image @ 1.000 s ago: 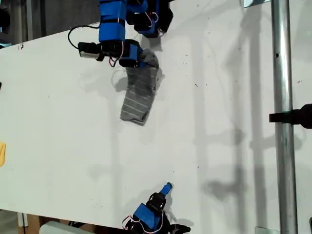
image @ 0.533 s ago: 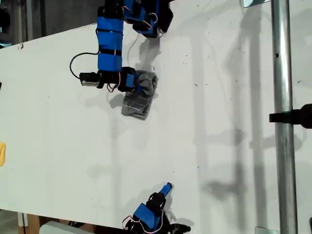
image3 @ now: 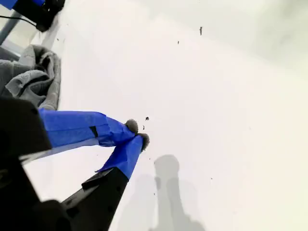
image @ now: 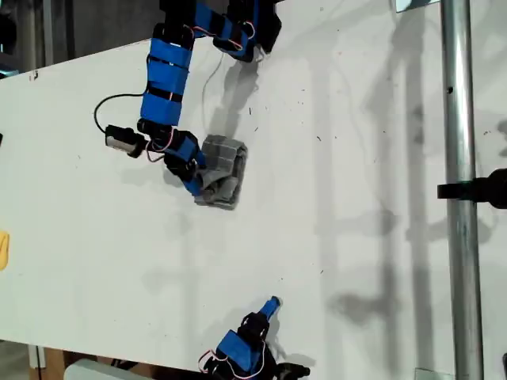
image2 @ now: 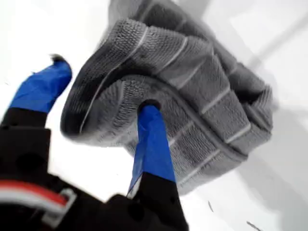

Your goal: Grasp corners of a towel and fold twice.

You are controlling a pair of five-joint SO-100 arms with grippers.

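A: How was the towel seen?

B: It was seen as a soft, ribbed gray cloth crossed by thin white stripes, bunched into a thick rolled bundle with layered folds. It lay on the smooth white counter, in the upper middle of the exterior view, somewhat toward that view's left. Its corners could not be told apart within the folds.

A: And my first hand?

B: In the first wrist view, its two blue-taped fingers were held apart. One was pressed against the folded edge of the towel, while the other stood beside the bundle. Part of the roll lay between them, so the hand was spread rather than clamped. In the exterior view, the segmented blue arm was seen reaching down from the top edge, bent at the elbow, with my first hand at the towel's side nearer the exterior view's left.

A: And my second hand?

B: It was found clenched, tips touching, with nothing gripped. It was held above bare counter near the exterior view's bottom edge, well apart from the towel.
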